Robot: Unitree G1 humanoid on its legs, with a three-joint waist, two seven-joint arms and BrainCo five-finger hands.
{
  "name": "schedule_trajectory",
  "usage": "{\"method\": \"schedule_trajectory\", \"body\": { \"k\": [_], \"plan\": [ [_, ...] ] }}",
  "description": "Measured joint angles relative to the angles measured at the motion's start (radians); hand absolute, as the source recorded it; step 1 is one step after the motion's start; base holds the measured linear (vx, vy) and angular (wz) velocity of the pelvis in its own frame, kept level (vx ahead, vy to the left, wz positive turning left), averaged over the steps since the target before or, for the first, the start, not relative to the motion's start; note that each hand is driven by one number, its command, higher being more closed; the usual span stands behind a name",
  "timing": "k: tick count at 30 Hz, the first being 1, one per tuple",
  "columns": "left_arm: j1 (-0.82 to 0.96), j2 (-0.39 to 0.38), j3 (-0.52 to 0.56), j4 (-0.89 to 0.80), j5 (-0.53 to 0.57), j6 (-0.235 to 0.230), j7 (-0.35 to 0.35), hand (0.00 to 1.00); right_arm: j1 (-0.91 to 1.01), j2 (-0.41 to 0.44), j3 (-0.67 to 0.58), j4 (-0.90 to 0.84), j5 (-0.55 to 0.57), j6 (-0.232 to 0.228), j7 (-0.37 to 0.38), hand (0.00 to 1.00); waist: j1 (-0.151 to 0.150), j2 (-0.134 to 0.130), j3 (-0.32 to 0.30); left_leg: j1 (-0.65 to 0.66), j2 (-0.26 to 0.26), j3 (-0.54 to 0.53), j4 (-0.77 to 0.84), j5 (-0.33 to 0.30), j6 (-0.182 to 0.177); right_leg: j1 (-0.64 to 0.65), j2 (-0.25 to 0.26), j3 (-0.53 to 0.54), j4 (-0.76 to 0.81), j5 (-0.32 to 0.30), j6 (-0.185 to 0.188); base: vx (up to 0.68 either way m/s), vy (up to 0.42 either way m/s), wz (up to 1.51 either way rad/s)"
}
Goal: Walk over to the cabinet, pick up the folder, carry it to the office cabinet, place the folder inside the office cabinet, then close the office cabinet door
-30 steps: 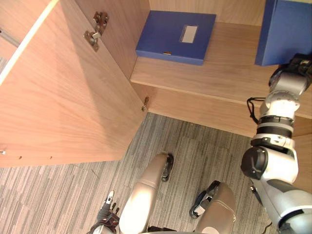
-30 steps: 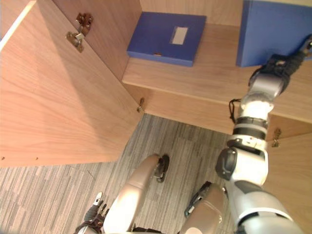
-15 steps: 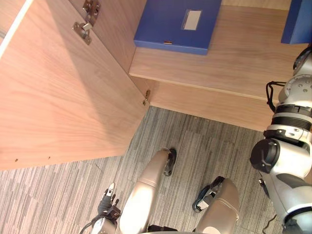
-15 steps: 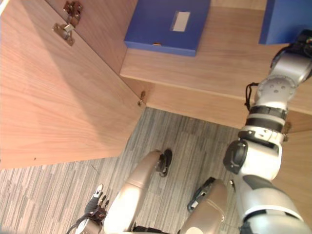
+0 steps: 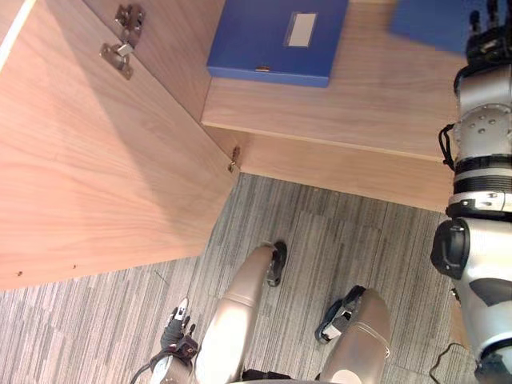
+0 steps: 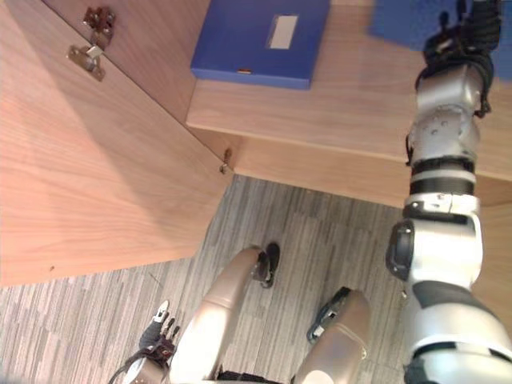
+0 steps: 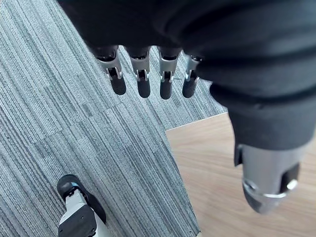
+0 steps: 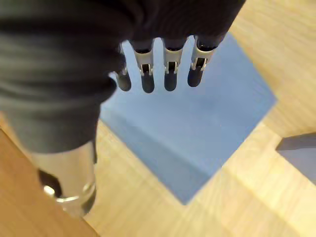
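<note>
Folder (image 8: 197, 123) lies on the cabinet shelf (image 5: 344, 104), well apart from a second blue folder (image 5: 276, 40) to its left. My right hand (image 8: 170, 74) hovers over it with fingers straight, holding nothing; I can't tell if the tips touch. Left hand (image 7: 143, 79) hangs relaxed over the carpet (image 7: 74, 123). I judge the folder stiff and fairly light, with smooth covers that could slide. If it needs shifting, I'd pinch the thick spine edge. The door (image 5: 104, 160) stands open.

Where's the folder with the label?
In the left eye view, the labelled folder lies flat on the shelf, top left of centre, beside the open door.
</note>
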State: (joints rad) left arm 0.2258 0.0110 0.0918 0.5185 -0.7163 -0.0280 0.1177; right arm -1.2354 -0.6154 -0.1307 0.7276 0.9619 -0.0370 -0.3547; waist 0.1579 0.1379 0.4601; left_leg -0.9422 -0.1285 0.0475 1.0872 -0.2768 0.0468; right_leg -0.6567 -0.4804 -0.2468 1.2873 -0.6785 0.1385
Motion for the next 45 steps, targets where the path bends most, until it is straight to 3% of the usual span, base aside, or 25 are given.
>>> {"method": "schedule_trajectory", "body": {
  "k": [8, 14, 20, 27, 31, 36, 40, 45],
  "plan": [
    [-0.013, -0.003, 0.009, 0.031, 0.002, 0.000, -0.011, 0.00, -0.009, 0.000, 0.045, 0.075, -0.006, 0.039, 0.027, 0.00, -0.003, 0.031, 0.032, -0.081, 0.014, 0.026, 0.056, -0.001, 0.001, -0.111, -0.005, 0.047, 0.080, 0.000, 0.000, 0.02, -0.016, -0.05],
    [-0.030, -0.007, 0.012, 0.043, 0.007, 0.000, -0.011, 0.00, 0.000, 0.032, 0.030, 0.093, -0.006, 0.044, 0.033, 0.00, -0.010, 0.044, 0.036, -0.126, 0.032, 0.060, 0.091, -0.008, -0.004, -0.190, -0.005, 0.099, 0.136, -0.008, -0.007, -0.01, -0.001, -0.11],
    [-0.045, -0.008, 0.014, 0.065, 0.018, 0.001, -0.010, 0.00, 0.056, 0.080, -0.044, 0.123, -0.040, 0.048, 0.033, 0.00, -0.009, 0.047, 0.033, -0.126, 0.045, 0.072, 0.088, -0.007, -0.005, -0.200, 0.000, 0.107, 0.134, -0.004, -0.014, 0.00, 0.001, -0.07],
    [-0.052, -0.019, 0.034, 0.062, 0.018, 0.000, -0.011, 0.00, 0.053, 0.090, -0.042, 0.135, -0.120, 0.076, 0.059, 0.00, -0.005, 0.053, 0.026, -0.100, 0.055, 0.077, 0.037, 0.017, 0.025, -0.188, 0.020, 0.104, 0.081, 0.018, -0.020, 0.07, -0.034, -0.06],
    [-0.057, -0.030, 0.035, 0.062, 0.018, 0.000, -0.013, 0.00, 0.060, 0.101, -0.028, 0.162, -0.148, 0.086, 0.065, 0.00, -0.008, 0.054, 0.025, -0.053, 0.058, 0.069, -0.033, 0.041, 0.015, -0.143, 0.032, 0.079, 0.013, 0.046, -0.022, 0.06, -0.057, -0.04],
    [-0.058, -0.031, 0.037, 0.060, 0.017, 0.000, -0.017, 0.00, 0.103, 0.198, 0.007, 0.160, -0.184, 0.089, 0.054, 0.00, -0.012, 0.053, 0.014, 0.058, 0.081, 0.062, -0.200, 0.100, 0.009, -0.044, 0.077, 0.031, -0.159, 0.128, -0.046, 0.06, -0.062, -0.16],
    [-0.056, -0.031, 0.043, 0.051, 0.017, -0.002, -0.018, 0.00, 0.210, 0.336, 0.007, 0.018, -0.177, 0.050, 0.044, 0.00, -0.015, 0.046, 0.000, 0.193, 0.091, 0.075, -0.388, 0.169, 0.004, 0.065, 0.112, 0.003, -0.332, 0.207, -0.053, 0.03, -0.029, -0.17],
    [-0.042, -0.027, 0.047, 0.041, 0.000, -0.010, -0.027, 0.00, 0.390, 0.488, 0.056, -0.096, -0.185, 0.008, 0.048, 0.00, -0.031, -0.012, -0.032, 0.395, 0.111, 0.092, -0.647, 0.260, -0.023, 0.229, 0.172, -0.023, -0.570, 0.310, -0.061, 0.05, -0.032, -0.24]
  ]
}}
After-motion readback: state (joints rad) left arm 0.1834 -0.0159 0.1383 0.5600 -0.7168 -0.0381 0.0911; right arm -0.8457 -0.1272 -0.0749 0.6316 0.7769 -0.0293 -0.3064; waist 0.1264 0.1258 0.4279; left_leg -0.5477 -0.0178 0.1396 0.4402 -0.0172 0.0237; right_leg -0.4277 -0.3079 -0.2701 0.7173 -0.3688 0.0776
